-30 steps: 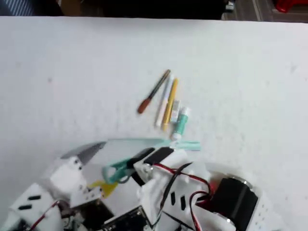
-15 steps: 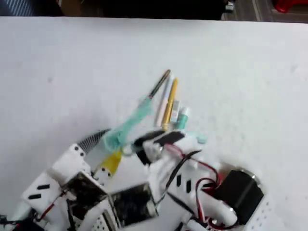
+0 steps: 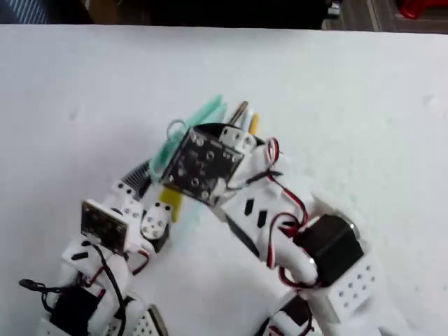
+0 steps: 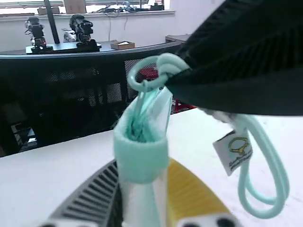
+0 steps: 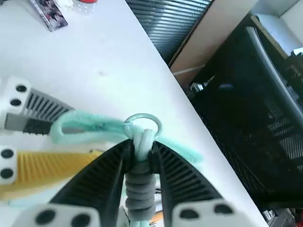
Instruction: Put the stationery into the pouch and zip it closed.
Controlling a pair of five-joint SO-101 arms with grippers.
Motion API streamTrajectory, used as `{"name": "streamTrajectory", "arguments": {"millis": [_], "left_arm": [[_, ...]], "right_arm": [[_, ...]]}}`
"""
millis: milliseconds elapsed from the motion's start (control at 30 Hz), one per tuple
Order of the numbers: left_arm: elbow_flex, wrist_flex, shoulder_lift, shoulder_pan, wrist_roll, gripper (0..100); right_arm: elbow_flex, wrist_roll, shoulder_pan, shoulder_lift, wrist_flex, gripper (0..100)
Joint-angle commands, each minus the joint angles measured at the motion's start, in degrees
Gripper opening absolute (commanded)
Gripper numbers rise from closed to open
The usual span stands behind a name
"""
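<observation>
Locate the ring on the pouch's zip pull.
The ring sits just beyond the right claw's tips, which pinch its cord, left of the pens in the high view.

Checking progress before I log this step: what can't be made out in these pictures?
- High view: the thin coloured pens lie mostly under the right arm; their count is hidden.
- Mint translucent pouch: its zip is end-on in the left wrist view and under the black right gripper elsewhere.
</observation>
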Motion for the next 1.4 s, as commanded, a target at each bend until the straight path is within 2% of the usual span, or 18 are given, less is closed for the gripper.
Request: {"name": "streamTrajectory", "arguments": {"millis": [0,100,200,267,500,633,733,867,1000,1167,1367], "left_arm": [[-0.1,2.3,2.2,-2.2,1.1,2],[-1.1,7.6,2.2,-2.0,1.0,4],[-2.8,13.7,2.2,-2.2,1.5,20],[-3.9,16.4,2.2,-2.5,3.6,24],[-7.2,17.3,2.2,-2.5,0.6,14],[-7.2,17.1,2.2,-2.2,-0.3,1],[-6.9,17.2,2.2,-2.0,-3.1,2],[-6.9,17.3,2.2,-2.0,-3.4,2],[-6.9,17.4,2.2,-2.0,-3.4,2],[-6.9,18.2,2.2,-2.0,-3.5,2],[-6.8,18.0,2.2,-2.5,-3.5,2]], "right_arm": [[-0.3,-0.8,0.6,0.8,-1.3,1.6],[-0.2,-0.8,0.6,2.4,-1.1,1.6],[-0.3,-0.8,0.6,3.7,0.0,1.6],[-0.3,-0.9,0.3,3.8,0.0,1.6],[-0.3,-0.9,0.2,4.3,2.0,1.6],[-0.6,-0.9,0.4,4.3,1.7,1.6],[-0.2,-0.9,0.6,4.4,-1.0,1.6],[-0.3,-1.0,3.4,6.7,-3.1,1.6],[-0.4,-1.2,9.8,10.9,-6.5,1.6],[-0.6,-6.9,16.9,14.0,-9.7,1.6],[-0.7,-7.3,18.6,14.5,-10.0,1.6]]}}
